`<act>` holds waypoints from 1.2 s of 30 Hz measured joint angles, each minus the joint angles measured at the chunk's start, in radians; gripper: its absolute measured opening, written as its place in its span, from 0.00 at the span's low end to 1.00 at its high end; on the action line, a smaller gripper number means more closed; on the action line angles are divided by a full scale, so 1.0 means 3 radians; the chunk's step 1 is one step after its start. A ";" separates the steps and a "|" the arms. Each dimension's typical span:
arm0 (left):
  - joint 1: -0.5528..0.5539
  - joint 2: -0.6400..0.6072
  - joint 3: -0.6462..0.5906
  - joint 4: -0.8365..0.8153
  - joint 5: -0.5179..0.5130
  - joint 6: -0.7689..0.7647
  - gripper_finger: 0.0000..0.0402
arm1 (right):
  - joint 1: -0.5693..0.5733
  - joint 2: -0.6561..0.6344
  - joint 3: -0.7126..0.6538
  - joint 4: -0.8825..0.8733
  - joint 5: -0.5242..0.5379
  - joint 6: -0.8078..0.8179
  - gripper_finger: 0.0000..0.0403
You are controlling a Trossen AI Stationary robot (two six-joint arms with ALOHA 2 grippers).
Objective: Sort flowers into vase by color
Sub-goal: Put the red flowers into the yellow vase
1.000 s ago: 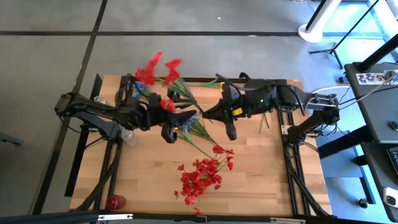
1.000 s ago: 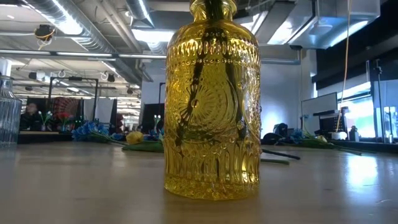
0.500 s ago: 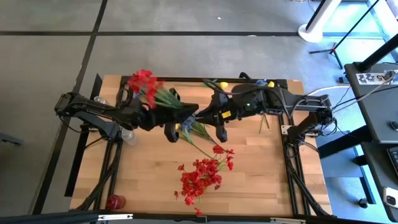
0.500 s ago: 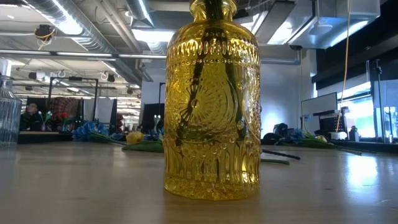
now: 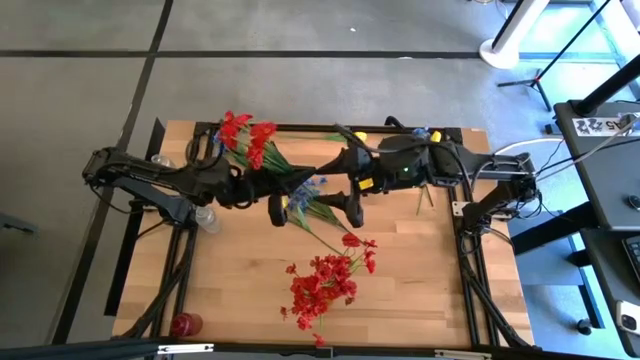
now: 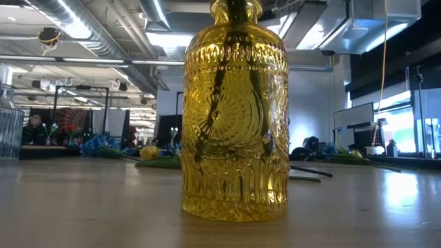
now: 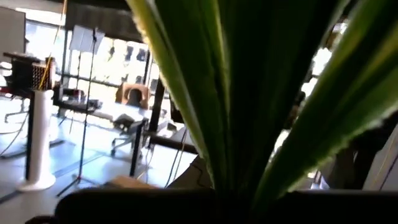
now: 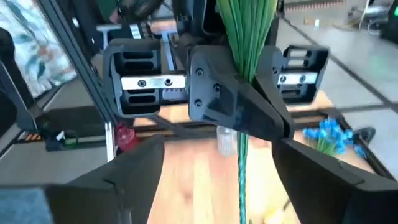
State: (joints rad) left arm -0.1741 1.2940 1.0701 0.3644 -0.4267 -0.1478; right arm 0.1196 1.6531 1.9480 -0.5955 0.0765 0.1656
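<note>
The left gripper (image 5: 283, 190) is pinched on the green stems of a red-bloomed artificial sprig (image 5: 245, 138), whose flowers rise behind it toward the table's far left. Just right of it, the right gripper (image 5: 338, 196) stands spread wide, empty. A red sprig cluster (image 5: 322, 282) stands nearer than both in the yellow vase.

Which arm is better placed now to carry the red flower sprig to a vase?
Probably the left. The left gripper is shut on the red sprig by its green stems, while the right gripper is open beside it, holding nothing.
</note>
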 joint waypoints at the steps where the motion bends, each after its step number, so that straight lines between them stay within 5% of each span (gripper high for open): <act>1: -0.0001 0.0010 -0.0004 -0.0052 -0.0029 0.0001 0.00 | 0.0000 0.0000 0.0000 -0.0107 0.0000 0.0051 0.75; 8: -0.0057 -0.0067 -0.0035 -0.0224 -0.0103 0.0081 0.00 | -0.0006 -0.0271 0.0001 -0.0790 -0.0028 0.0196 0.70; 14: -0.0050 -0.0061 -0.0018 -0.0377 -0.0125 0.0065 0.00 | -0.0010 -0.0514 0.0017 -0.0323 0.0221 0.0114 0.69; 29: -0.0086 0.0257 -0.0021 -0.0219 -0.0002 -0.0097 0.00 | -0.0031 0.0276 0.0005 0.0456 -0.0114 0.0117 0.68; 36: -0.0119 0.0246 -0.0018 -0.0299 -0.0021 -0.0097 0.00 | -0.0029 0.0285 0.0005 0.0507 -0.0118 0.0115 0.47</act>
State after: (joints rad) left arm -0.2098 1.3678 1.0649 0.2748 -0.4331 -0.1768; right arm 0.1108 1.7386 1.9495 -0.4432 0.0410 0.2001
